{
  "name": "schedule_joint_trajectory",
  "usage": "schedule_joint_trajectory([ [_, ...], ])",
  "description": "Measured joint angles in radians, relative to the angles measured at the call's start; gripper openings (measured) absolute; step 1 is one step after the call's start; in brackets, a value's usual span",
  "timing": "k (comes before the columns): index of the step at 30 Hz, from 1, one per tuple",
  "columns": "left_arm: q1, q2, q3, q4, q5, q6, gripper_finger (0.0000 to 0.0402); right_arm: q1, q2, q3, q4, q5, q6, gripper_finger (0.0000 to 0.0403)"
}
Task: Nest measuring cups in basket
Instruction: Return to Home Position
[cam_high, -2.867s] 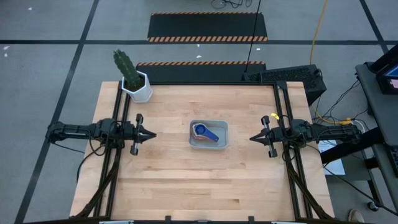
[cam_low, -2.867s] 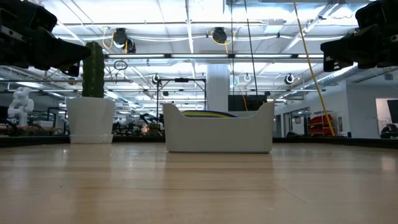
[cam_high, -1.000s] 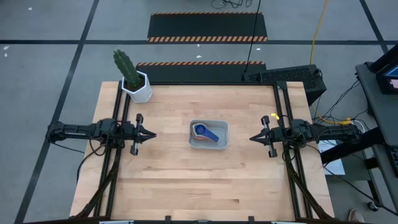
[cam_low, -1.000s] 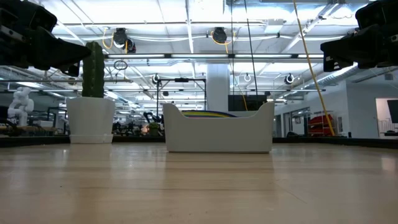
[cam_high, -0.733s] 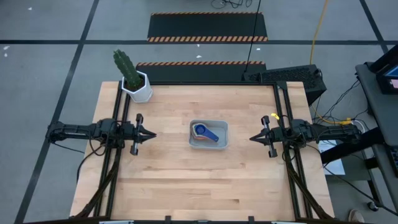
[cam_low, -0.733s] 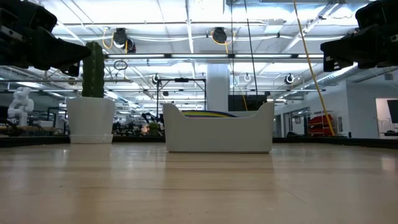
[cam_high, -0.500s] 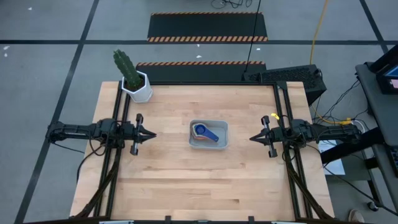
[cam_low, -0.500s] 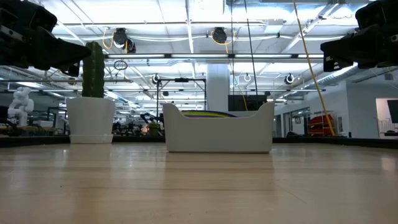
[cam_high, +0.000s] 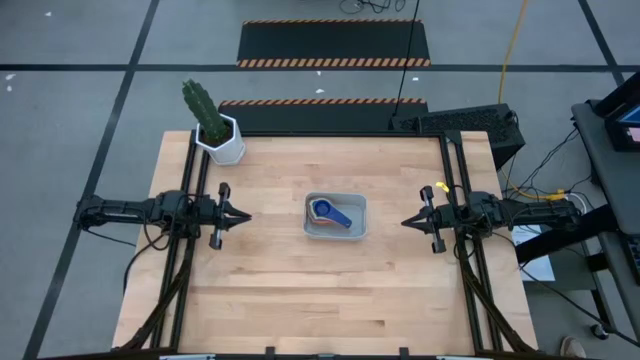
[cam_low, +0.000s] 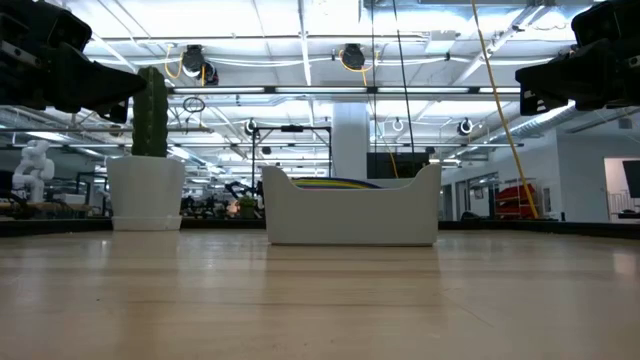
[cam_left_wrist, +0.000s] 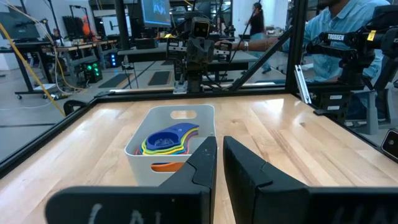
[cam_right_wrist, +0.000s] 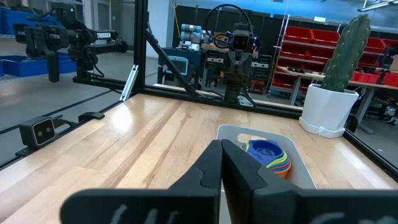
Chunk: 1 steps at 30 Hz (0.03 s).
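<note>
The pale basket (cam_high: 335, 216) stands on its flat bottom in the middle of the table. The measuring cups (cam_high: 328, 211) lie stacked inside it, a blue one on top, with yellow, green and orange rims under it (cam_left_wrist: 166, 138) (cam_right_wrist: 267, 152). My left gripper (cam_high: 247, 215) hovers at the table's left side and points level at the basket, its fingers (cam_left_wrist: 205, 155) together but for a narrow slit. My right gripper (cam_high: 404, 222) hovers at the right side, also level and facing the basket, and is shut (cam_right_wrist: 222, 144). Neither holds anything.
A white hexagonal pot with a cactus (cam_high: 222, 140) stands at the far left corner. Black frame rails (cam_high: 190, 280) (cam_high: 472, 280) run along the left and right sides. Bare wood (cam_high: 330, 290) surrounds the basket. A person (cam_left_wrist: 336, 25) sits beyond the table's right side.
</note>
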Motion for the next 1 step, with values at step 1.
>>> schedule_joint_trajectory([
  [1,0.0,0.0,0.0,0.0,0.0,0.0,0.0033,0.0,0.0,0.0,0.0,0.0,0.0,0.0],
])
